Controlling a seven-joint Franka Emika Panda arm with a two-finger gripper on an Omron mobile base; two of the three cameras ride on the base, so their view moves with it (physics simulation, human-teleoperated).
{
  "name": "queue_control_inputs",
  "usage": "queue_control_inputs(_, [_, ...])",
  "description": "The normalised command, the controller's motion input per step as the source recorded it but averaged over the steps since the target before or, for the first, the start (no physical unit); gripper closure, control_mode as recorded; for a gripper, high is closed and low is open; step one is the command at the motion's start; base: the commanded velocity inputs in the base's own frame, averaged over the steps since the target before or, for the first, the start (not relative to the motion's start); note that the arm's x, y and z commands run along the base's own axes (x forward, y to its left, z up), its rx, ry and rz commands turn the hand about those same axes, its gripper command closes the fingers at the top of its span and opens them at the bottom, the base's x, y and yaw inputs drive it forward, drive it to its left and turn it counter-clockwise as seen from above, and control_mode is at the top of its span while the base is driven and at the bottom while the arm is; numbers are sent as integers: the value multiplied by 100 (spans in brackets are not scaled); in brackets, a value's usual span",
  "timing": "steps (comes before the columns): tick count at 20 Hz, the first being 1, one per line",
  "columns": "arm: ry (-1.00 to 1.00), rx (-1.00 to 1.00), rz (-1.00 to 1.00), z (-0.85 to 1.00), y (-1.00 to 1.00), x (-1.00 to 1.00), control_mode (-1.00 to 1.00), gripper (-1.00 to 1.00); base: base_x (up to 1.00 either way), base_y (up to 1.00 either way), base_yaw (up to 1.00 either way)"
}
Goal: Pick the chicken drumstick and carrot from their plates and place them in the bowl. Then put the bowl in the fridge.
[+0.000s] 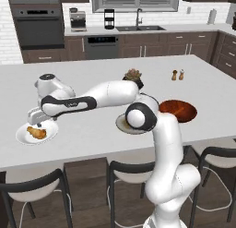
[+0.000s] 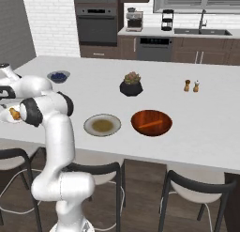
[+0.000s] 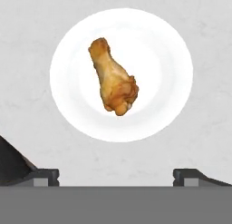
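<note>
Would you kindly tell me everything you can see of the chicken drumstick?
The chicken drumstick is a golden-brown, lumpy fried-looking piece with a narrow bone end and a thick, knobbly meat end. It lies flat near the middle of the glossy white plate, the only thing touching it, near the counter's edge. In the hand view it runs diagonally. The gripper hangs above it, fingers wide apart, not touching it.

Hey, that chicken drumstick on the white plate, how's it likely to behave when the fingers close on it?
The chicken drumstick looks stiff and lumpy, so it probably keeps its shape. Its taper from thick end to thin end may let it pivot or slip if pinched off-centre. Lying loose on the glossy white plate, it could slide when nudged.
</note>
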Motion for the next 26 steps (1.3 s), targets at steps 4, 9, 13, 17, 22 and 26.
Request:
queue_control_inputs(4, [1, 0, 0, -6, 61, 44, -100, -100, 0, 0, 0])
queue_control_inputs(9, [0, -2, 0, -5, 55, 39, -100, -100, 0, 0, 0])
queue_control_inputs(13, [-9, 1, 2, -51, -42, -42, -100, -100, 0, 0, 0])
queue_control_inputs(17, [-22, 6, 4, -81, -100, -100, -100, -100, 0, 0, 0])
queue_control_inputs(22, [-29, 22, 6, -100, -100, -100, -100, -100, 0, 0, 0])
queue_control_inputs(26, [-38, 64, 22, 34, -42, -19, -100, -100, 0, 0, 0])
